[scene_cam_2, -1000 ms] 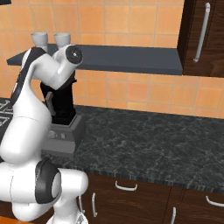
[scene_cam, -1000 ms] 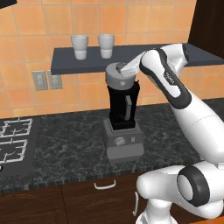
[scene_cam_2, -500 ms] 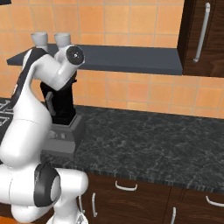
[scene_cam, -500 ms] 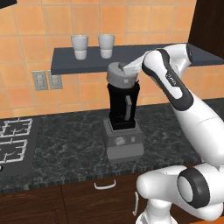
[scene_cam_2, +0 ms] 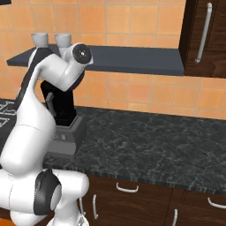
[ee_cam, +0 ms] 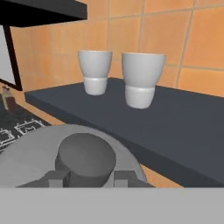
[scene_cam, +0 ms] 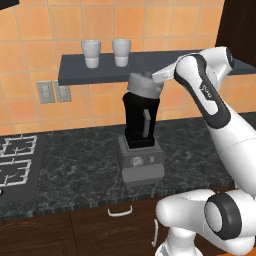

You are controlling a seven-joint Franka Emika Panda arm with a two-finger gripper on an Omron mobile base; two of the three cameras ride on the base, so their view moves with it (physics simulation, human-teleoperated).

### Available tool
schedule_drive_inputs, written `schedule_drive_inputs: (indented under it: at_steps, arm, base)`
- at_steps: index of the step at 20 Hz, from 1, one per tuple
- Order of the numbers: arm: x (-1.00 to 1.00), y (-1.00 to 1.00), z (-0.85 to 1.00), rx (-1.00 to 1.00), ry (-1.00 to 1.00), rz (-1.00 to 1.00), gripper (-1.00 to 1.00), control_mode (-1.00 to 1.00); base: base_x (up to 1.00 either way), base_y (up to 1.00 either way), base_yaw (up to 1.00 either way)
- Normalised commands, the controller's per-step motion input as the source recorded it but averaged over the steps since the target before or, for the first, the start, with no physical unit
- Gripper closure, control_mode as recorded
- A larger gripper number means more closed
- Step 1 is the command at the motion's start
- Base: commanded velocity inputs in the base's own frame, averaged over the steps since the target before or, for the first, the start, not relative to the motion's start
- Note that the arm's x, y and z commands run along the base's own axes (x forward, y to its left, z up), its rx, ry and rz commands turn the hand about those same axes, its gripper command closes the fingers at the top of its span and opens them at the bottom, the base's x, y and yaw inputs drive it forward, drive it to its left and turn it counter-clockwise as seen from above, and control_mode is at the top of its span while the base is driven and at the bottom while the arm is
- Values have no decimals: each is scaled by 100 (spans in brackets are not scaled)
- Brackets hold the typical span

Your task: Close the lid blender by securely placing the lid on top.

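Orange tiles back a dark shelf [ee_cam: 183, 127] carrying two white cups [ee_cam: 139, 78], and on the speckled counter [scene_cam: 75, 160] below I see the blender [scene_cam: 141, 135] with the lid [scene_cam: 145, 86] resting on top of its black jar. My gripper [ee_cam: 87, 178] has its fingertips on either side of the lid's darker knob [ee_cam: 85, 158], pinching it as far as I can judge. That light-grey cap looks slightly tilted, so letting go now might leave it cocked or sliding off.

Matt grey lid [ee_cam: 26, 162]; dull black blender [scene_cam: 141, 125] jar on a grey base.
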Motion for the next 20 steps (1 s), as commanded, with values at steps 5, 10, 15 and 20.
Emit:
schedule_drive_inputs:
  at_steps: [5,10,15,20]
  arm:
    - [27,2,4,0,0,-2,100,-100]
    - [7,9,3,0,-7,0,100,-100]
    - [-17,1,0,0,-3,0,100,-100]
    - [-67,-1,14,0,0,0,100,-100]
  base:
    - [0,0,0]
    - [0,0,0]
    - [0,0,0]
    - [0,0,0]
